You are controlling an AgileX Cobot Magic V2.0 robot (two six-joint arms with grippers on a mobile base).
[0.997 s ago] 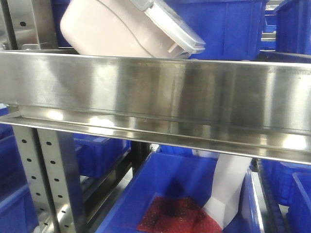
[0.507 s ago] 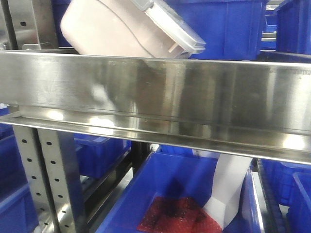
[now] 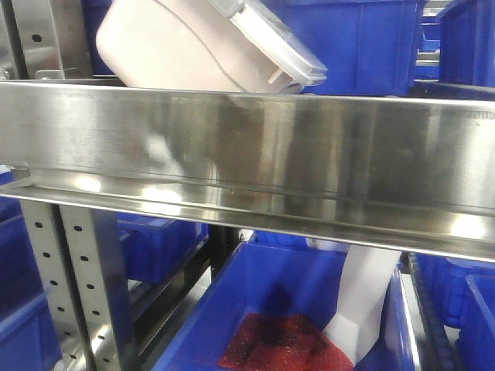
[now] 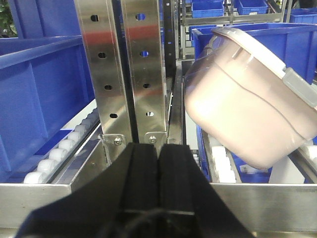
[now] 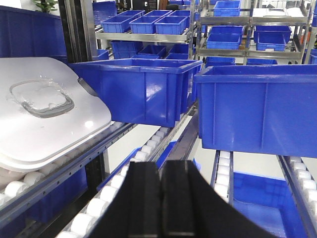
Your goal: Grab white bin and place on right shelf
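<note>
The white bin [image 3: 186,46] rests tilted on the right shelf [image 3: 271,147], behind its broad steel front rail, lid side facing right. In the left wrist view the bin's pinkish body [image 4: 242,109] leans over the roller track, to the right of and beyond my left gripper [image 4: 159,148]. That gripper is shut with nothing in it, just before the rail. In the right wrist view the bin's lid [image 5: 44,124] with its recessed handle [image 5: 42,99] lies at the left. My right gripper [image 5: 161,166] is shut, empty and apart from the bin.
Perforated steel posts [image 4: 126,74] stand left of the bin. Blue crates [image 5: 143,89] [image 5: 262,109] sit on white roller tracks [image 5: 124,183] behind and beside it. Below the rail, a blue crate [image 3: 255,301] holds a red mesh item [image 3: 282,340] and a white object [image 3: 363,294].
A dim reflection has appeared on the shelf's front rail. The bin has not moved.
</note>
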